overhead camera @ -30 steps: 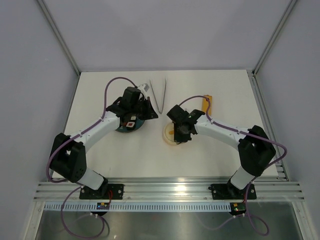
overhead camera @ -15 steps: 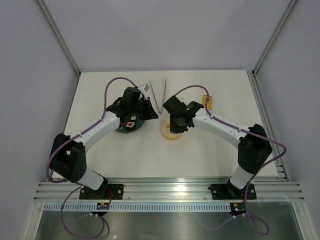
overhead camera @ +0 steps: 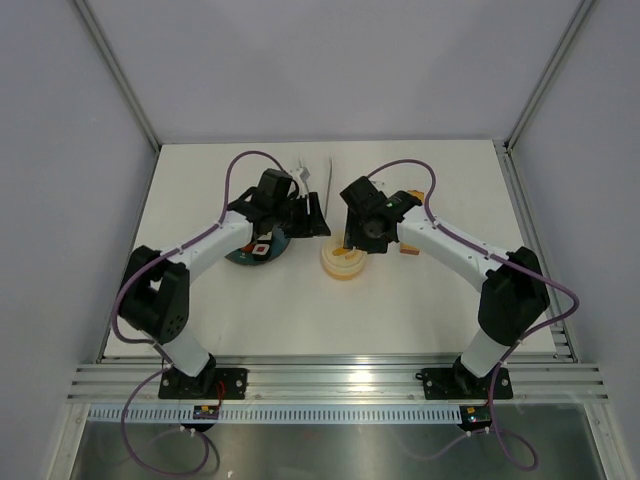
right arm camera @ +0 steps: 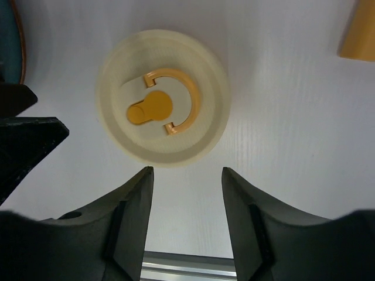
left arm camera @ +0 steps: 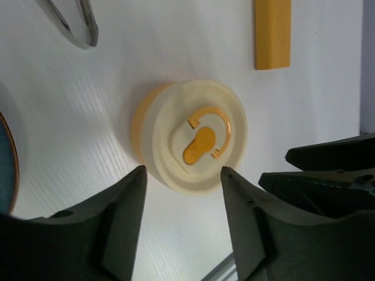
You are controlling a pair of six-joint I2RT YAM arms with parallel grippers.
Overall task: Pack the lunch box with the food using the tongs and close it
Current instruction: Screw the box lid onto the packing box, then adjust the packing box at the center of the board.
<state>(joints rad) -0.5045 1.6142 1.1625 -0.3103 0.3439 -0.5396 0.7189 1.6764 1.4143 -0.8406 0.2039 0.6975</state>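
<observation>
Left hand (left arm camera: pixel 183 172), right hand (right arm camera: pixel 187 171) newly opened, hovering seemingly clear of lunch box (left arm camera: pixel 193 137).

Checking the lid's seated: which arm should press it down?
Right, probably: the right gripper hangs open close by the lunch box, just off the edge of its lid; the left gripper sits off to the side.

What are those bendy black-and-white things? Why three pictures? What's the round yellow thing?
Those are two robot arms, a left arm and a right arm, bolted to a table. One picture looks down from above; the other two come from small cameras on the wrists. The round thing is a lunch box with its lid on. Nearby lie metal tongs, an orange block and a dark plate. The left hand and right hand are open, holding nothing.
</observation>
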